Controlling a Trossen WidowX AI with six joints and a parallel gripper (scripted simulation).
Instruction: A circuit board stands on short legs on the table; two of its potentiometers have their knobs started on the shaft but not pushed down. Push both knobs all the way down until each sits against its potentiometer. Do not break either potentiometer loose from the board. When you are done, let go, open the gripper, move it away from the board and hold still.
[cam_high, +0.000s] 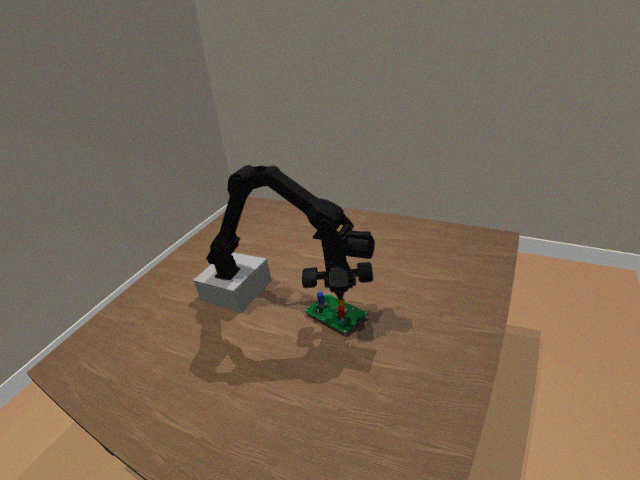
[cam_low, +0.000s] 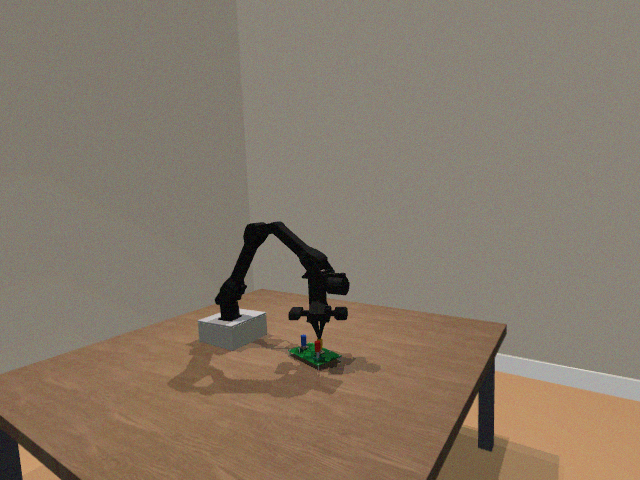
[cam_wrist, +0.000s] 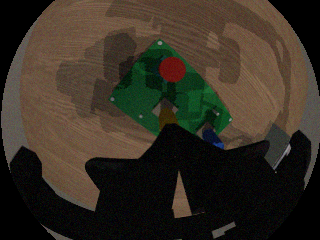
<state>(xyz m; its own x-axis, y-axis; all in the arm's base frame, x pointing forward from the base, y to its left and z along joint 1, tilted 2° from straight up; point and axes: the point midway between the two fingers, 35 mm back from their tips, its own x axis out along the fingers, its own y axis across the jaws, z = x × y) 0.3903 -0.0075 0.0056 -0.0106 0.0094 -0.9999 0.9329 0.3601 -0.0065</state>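
Observation:
The green circuit board (cam_high: 356, 313) (cam_low: 331, 355) (cam_wrist: 199, 89) stands on the table with three coloured knobs. The red knob (cam_high: 341, 311) (cam_low: 317, 346) (cam_wrist: 172, 69) stands upright near one corner, with a grey-blue part visible below it. The yellow knob (cam_high: 341, 302) (cam_wrist: 168, 118) is behind the red one in the top view. The blue knob (cam_high: 320, 298) (cam_low: 303, 340) (cam_wrist: 213, 139) stands on the side toward the arm's base. My gripper (cam_high: 340, 295) (cam_low: 319, 337) (cam_wrist: 170, 128) is shut and empty, pointing down, its tips at the top of the yellow knob. Whether they touch it is hidden.
The arm's light grey base block (cam_high: 253, 287) (cam_low: 249, 330) is on the table left of the board in the top and exterior views. The wooden table (cam_high: 258, 413) (cam_low: 232, 434) carries the board and base, and the arm's shadow falls across it.

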